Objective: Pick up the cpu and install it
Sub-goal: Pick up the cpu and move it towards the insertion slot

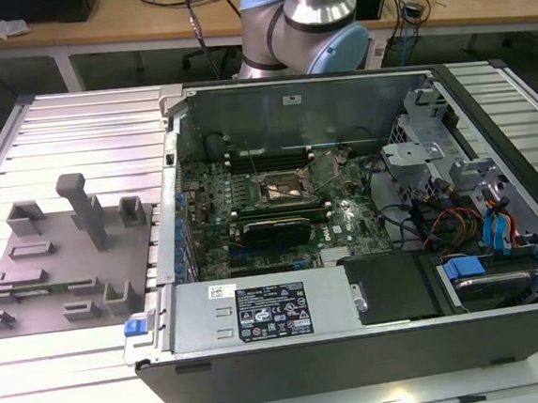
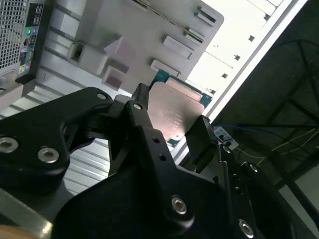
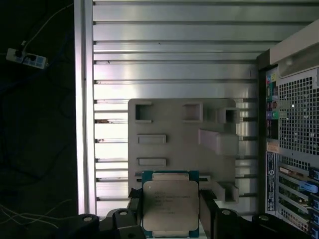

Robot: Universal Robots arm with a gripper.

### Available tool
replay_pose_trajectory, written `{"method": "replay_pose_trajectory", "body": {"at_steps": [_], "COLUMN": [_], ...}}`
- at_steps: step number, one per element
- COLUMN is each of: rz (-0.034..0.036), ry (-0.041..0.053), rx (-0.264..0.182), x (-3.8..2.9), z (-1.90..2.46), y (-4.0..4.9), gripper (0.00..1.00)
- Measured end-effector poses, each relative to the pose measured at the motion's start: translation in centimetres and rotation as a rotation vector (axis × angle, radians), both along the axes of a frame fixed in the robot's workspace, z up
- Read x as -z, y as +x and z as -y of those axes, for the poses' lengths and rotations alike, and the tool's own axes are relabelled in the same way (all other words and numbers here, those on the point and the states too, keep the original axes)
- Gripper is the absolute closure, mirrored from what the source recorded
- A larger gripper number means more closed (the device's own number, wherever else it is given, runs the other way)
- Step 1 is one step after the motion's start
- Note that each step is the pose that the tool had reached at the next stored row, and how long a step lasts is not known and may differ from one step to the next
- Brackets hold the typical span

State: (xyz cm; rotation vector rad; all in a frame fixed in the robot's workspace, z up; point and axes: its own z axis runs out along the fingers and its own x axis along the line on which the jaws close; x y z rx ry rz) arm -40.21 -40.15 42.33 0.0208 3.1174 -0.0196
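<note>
Gripper point(image 3: 170, 211) clamped on cpu point(image 3: 170, 196) by opposite edges, silver lid facing camera, grey tray point(image 3: 172, 127) beyond

Exterior view high over the computer case point(image 1: 357, 345); both wrist views close behind the pincer point(image 3: 171, 206) point(image 2: 172, 117) (grey tray point(image 3: 169, 129) point(image 2: 144, 30) point(image 1: 58, 267) shared)

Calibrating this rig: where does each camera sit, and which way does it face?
Exterior view: off the arm, raised, looking down on the open case and tray; the arm shows beyond.
First wrist view: on the wrist, facing the tray squarely, past the tool shut on the cpu.
Second wrist view: on the wrist, behind the tool, slanting past the cpu toward the tray.
Shared: both wrist views show tool, cpu, tray; all three show the tray.
</note>
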Motion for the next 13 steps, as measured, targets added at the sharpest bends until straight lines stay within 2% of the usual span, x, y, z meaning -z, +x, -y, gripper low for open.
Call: {"method": "replay_pose_trajectory", "body": {"at_steps": [8,9,10,11,13], "rz": [-0.0001,-0.0001,0.0000,-0.0001,-0.0001], "ry": [-0.0001,0.0000,0.0000,0.0000,0.0000], "rx": [0.000,0.000,0.000,0.000,0.000], "x": [-0.01,0.00,0.00,-0.01,0.00], "z": [0.00,0.00,0.00,0.00,0.00], "y": [2.00,2.32,3.11,3.53,4.08], "gripper": [0.45,0.45,0.45,0.45,0.45]}}
